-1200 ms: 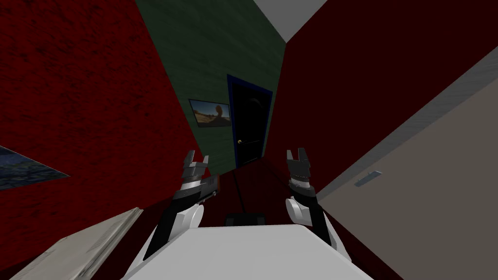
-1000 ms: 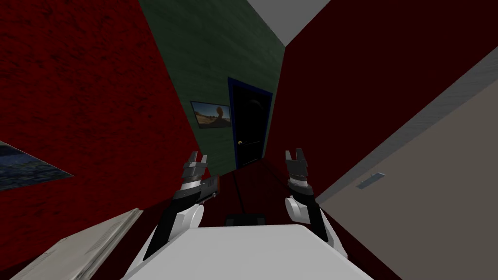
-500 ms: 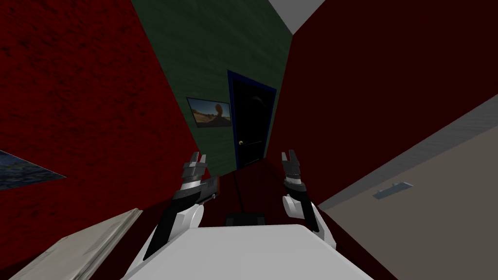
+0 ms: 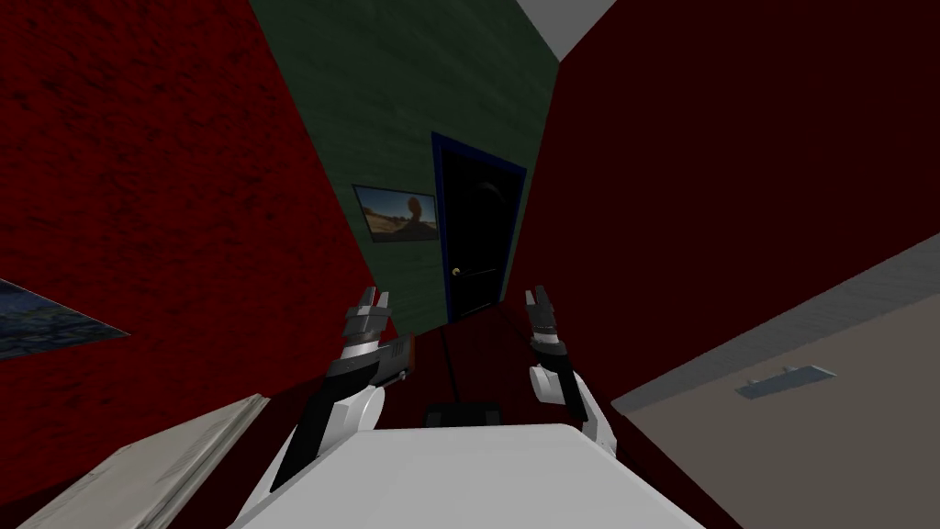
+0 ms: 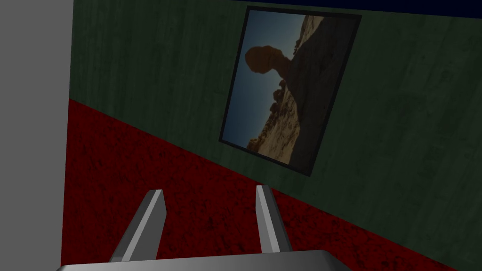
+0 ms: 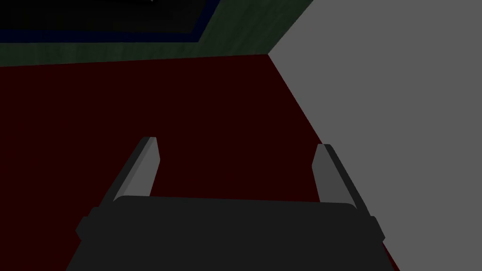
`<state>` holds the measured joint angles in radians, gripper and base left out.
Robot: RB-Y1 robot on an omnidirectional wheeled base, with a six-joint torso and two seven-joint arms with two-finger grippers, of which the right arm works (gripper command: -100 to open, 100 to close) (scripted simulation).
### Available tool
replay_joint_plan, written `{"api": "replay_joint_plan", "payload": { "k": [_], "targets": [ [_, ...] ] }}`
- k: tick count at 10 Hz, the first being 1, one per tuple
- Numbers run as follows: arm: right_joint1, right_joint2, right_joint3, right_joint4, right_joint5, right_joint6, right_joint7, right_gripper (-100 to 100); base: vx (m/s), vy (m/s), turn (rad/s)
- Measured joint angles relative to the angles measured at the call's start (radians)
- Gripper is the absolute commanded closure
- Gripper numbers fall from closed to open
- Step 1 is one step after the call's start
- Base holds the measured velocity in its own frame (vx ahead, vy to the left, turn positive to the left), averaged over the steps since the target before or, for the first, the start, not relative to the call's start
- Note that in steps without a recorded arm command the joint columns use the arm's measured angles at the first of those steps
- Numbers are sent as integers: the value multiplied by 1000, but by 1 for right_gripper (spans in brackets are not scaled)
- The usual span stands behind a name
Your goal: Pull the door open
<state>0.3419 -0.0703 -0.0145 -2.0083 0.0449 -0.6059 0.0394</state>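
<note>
Jaws, left gripper [image 5: 209, 192]: parted, holding nothing. Jaws, right gripper [image 6: 236, 143]: spread wide, holding nothing. Dark door [image 4: 479, 230], blue-framed, small knob [image 4: 454, 271]: shut, far ahead, between both grippers' lines. Framed desert picture [image 5: 287, 89]: beyond left gripper, beside that door. Grey door [image 4: 826, 459], lever handle [image 4: 785, 381]: outward of right gripper.

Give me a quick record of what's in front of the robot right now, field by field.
place: corridor, red side walls, green end wall
far door: dark door, blue frame, shut, small knob
right side: pale door with lever handle
wall art: framed picture beside the dark door
left gripper: open, empty, facing the framed picture
right gripper: open, empty, touching neither door
</note>
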Motion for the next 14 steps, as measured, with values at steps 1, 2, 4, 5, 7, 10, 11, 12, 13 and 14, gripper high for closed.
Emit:
{"api": "replay_joint_plan", "payload": {
  "k": [1,2,4,5,7,10,11,12,13,14],
  "targets": [
    [-5,-2,-1,25,6,-3,-5,-100,107,-4,63],
    [-14,-2,0,53,14,-8,-9,-100,103,-9,73],
    [-48,-1,-1,116,30,-11,-14,-100,83,-14,36],
    [-58,-2,-4,137,33,-9,-17,-100,53,-6,40],
    [-82,-2,-6,184,45,-4,-23,-100,61,-15,47],
    [-119,-8,-15,261,58,-5,-37,-100,80,0,60],
    [-131,-9,-17,289,65,-7,-43,-100,69,-21,27],
    [-137,-8,-17,303,69,-5,-45,-100,58,-10,39],
    [-148,-5,-17,331,76,-7,-46,-100,67,-12,60],
    [-162,-5,-19,357,83,-7,-50,-100,57,-10,35]
  ]
}}
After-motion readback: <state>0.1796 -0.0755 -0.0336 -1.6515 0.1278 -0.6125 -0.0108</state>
